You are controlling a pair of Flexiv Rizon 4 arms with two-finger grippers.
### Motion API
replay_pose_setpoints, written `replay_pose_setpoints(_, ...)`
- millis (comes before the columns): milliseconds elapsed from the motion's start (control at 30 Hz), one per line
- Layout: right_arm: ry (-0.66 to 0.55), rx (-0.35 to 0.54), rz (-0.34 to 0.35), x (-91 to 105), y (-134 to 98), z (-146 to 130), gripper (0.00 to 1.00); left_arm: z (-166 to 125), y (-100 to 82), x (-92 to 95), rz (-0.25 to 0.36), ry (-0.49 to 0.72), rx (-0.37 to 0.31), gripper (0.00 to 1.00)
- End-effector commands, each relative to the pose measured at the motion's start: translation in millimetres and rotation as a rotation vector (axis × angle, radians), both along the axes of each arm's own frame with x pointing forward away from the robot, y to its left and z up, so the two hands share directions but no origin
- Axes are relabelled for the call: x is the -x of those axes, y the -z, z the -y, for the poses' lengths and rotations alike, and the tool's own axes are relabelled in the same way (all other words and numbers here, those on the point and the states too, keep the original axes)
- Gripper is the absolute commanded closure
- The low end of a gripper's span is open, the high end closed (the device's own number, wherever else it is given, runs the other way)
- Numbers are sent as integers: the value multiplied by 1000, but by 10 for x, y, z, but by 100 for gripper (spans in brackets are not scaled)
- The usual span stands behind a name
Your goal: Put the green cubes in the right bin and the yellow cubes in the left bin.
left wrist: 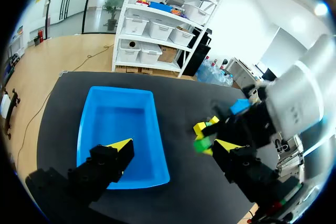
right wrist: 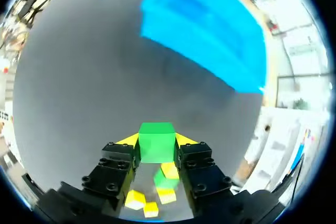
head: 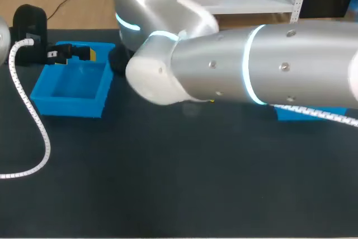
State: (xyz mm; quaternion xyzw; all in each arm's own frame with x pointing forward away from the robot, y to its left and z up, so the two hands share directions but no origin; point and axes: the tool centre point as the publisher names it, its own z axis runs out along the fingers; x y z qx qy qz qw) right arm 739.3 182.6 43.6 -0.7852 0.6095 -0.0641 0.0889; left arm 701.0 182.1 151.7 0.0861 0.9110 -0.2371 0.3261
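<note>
Right gripper (right wrist: pixel 156 140) has a green cube (right wrist: pixel 156 149) pinched face to face between its yellow tips, up off the black table (right wrist: pixel 79 77), just above the loose cubes (right wrist: pixel 169 171). It looks light, rigid, smooth plastic with crisp edges (a bit slippery, I'd guess), so gripping two opposite faces square-on is the hold to trust. Left gripper (left wrist: pixel 174 148) hangs spread and empty over the left bin (left wrist: pixel 89 129), a glossy blue tub near the table's far left corner.
</note>
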Motion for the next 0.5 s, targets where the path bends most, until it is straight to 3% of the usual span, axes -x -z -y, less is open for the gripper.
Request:
replay_pose_setpoints(33, 189, -139, 186, 133, -313, 411, 100, -20, 16, 7, 7, 6, 10, 0)
replay_pose_setpoints(167, 390, -193, 243, 139, -418, 803, 100, -20, 16, 7, 7, 6, 10, 0)
replay_pose_setpoints(500, 860, -170, 282, 419, -370, 2006, 100, -20, 16, 7, 7, 6, 10, 0)
